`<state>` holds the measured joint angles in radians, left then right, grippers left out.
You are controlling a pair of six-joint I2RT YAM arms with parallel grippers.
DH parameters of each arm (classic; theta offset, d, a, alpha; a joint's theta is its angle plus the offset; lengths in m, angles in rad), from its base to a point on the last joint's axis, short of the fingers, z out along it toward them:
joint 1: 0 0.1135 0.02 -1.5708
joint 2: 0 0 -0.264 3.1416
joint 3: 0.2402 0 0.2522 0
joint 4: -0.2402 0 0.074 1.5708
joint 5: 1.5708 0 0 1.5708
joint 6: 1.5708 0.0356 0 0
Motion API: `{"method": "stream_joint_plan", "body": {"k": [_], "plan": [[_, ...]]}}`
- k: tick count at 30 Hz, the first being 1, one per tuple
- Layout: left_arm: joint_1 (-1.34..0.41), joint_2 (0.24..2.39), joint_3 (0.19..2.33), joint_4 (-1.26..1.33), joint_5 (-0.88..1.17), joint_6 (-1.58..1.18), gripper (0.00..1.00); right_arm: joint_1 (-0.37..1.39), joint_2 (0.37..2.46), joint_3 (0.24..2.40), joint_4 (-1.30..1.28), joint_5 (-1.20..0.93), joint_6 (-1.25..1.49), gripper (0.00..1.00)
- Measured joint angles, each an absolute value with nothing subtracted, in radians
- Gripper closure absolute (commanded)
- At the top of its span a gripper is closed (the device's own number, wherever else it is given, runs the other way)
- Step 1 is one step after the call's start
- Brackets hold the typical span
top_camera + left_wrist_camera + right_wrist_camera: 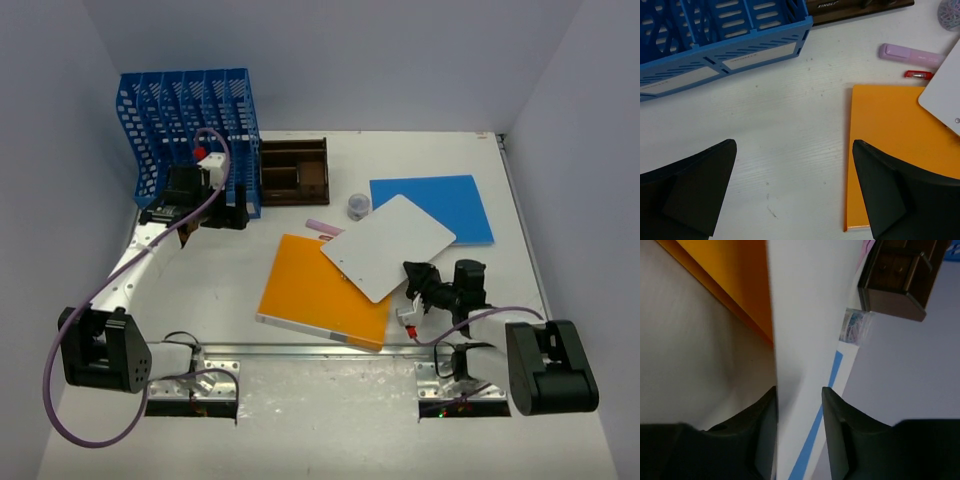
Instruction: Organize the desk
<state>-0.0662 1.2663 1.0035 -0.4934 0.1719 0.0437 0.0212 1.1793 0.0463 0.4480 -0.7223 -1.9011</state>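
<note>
1. The desk (pixel 240 260) fills the top view, beneath both arms.
2. The right gripper (pixel 799 395) is closing on the 5 o'clock edge of the white board (pixel 388 246), which overlaps the orange folder (pixel 315 290).
3. At 10 o'clock, the left gripper (pixel 794 145) is spread wide and holds nothing, above bare desk beside the blue rack (pixel 185 120).

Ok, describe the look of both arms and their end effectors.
The left arm and right arm are pale, with black boxy housings near their bases. The left shows a pale silver link. A lavender cable loops along the left arm; another runs along the right. Each wrist carries a small white-and-red part. The left end effector and right end effector have matte black, wedge-shaped fingers.
</note>
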Motion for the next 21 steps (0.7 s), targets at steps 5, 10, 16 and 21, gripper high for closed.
{"method": "stream_joint_plan", "body": {"k": [5, 10, 16, 21], "plan": [[-0.066, 1.266, 1.005, -0.491, 0.165, 0.044, 0.0, 0.021, 1.137, 0.044, 0.522, -0.746, -1.917, 0.99], [-0.066, 1.266, 1.005, -0.491, 0.163, 0.044, 0.0, 0.021, 0.852, 0.041, 0.434, -0.786, -1.874, 0.99], [-0.066, 1.22, 1.005, -0.492, 0.181, 0.051, 0.0, 0.021, 0.288, 0.041, 0.075, -0.912, -1.708, 0.99], [-0.066, 1.103, 0.978, -0.445, 0.258, 0.053, 0.0, 0.022, 0.154, 0.041, -0.092, -0.993, -1.457, 0.99]]}}
